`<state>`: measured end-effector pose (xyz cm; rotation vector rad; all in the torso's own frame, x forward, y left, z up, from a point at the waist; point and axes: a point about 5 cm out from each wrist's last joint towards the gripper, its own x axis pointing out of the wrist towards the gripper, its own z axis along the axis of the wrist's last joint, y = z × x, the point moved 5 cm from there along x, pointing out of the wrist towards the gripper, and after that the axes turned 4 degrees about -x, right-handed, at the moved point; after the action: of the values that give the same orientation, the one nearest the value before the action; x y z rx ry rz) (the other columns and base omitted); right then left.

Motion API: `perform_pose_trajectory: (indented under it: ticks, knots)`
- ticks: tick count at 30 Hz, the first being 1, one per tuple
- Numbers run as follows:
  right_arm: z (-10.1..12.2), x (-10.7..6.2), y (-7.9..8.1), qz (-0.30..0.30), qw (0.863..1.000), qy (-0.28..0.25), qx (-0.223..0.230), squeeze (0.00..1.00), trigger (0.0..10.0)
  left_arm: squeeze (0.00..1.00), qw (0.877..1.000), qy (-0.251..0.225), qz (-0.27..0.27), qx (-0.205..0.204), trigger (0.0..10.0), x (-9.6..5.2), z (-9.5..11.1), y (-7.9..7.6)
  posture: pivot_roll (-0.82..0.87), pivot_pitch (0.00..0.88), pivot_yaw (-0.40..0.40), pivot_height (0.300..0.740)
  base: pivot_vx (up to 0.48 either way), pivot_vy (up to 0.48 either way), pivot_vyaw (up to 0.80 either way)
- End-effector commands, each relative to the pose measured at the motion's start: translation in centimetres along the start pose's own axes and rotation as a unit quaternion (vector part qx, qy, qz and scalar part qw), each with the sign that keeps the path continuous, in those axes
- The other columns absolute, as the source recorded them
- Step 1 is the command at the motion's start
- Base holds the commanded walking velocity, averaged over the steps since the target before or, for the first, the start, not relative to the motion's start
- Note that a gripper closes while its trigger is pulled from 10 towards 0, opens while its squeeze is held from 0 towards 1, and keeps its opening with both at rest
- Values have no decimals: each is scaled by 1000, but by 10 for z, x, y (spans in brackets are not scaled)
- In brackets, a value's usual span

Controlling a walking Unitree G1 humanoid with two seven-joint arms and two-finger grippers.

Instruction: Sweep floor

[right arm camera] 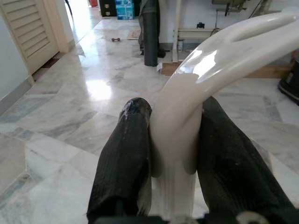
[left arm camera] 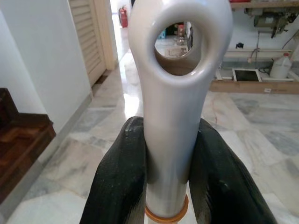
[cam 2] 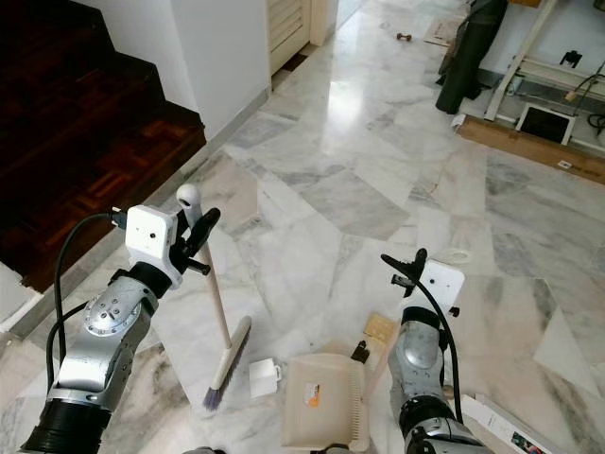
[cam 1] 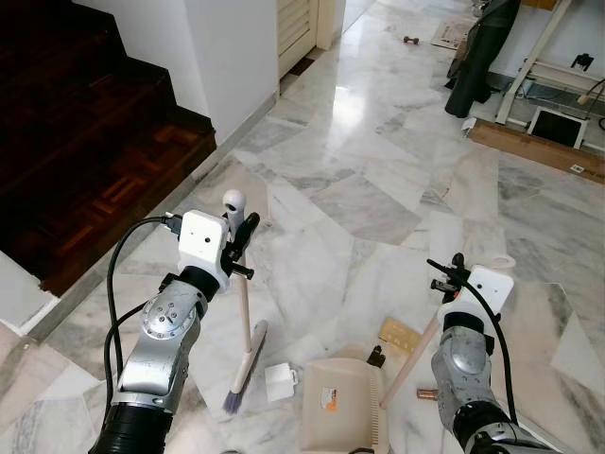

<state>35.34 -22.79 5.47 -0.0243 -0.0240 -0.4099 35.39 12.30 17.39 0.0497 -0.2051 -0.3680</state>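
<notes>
My left gripper [cam 1: 241,241] is shut on the pale broom handle [cam 1: 244,303] just under its looped top [left arm camera: 180,42]. The broom stands nearly upright with its brush head [cam 1: 248,367] on the marble floor. My right gripper [cam 1: 452,272] is shut on the cream dustpan handle [right arm camera: 187,107], which slants down to the dustpan [cam 1: 345,409] lying flat between my arms. A small white mug [cam 1: 281,381] lies between brush and pan. Beside the pan lie a tan square scrap [cam 1: 400,334] and a small copper cylinder [cam 1: 427,392].
Dark wooden stairs [cam 1: 85,142] rise at the left beside a white wall [cam 1: 236,57] and a louvred door [cam 1: 295,28]. At the far right are a standing dark roll of material, a wooden plank [cam 1: 534,147] and a white frame [cam 1: 558,123]. Open marble floor lies ahead.
</notes>
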Motion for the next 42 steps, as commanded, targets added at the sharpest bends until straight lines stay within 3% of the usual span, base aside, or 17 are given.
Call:
perform_pose_trajectory:
  ticks: [1,6,16,25,31,42]
  knots:
    - [-42,-22,-6,-6,996,86,-10,0,10000,0,1000,-2,-1,4,10000,-2,3,3,243,192,5,740,0,0,0]
    - [-42,-23,-8,-10,996,84,-11,0,10000,0,999,3,32,36,10000,0,-5,21,229,177,9,740,0,0,0]
    - [-31,-15,-12,-17,998,60,-13,0,10000,0,999,-9,22,33,10000,10,2,15,227,160,0,740,0,0,0]
    - [15,19,-12,-32,999,0,8,0,10000,0,999,-20,30,37,10000,8,4,17,235,175,-19,740,0,0,0]
    - [28,26,-3,-23,999,-17,16,0,10000,0,998,-24,31,38,10000,8,6,18,242,181,-24,740,0,0,0]
    - [28,25,-3,-21,999,-19,25,0,10000,0,999,-27,27,36,10000,8,7,15,232,187,-25,740,0,0,0]
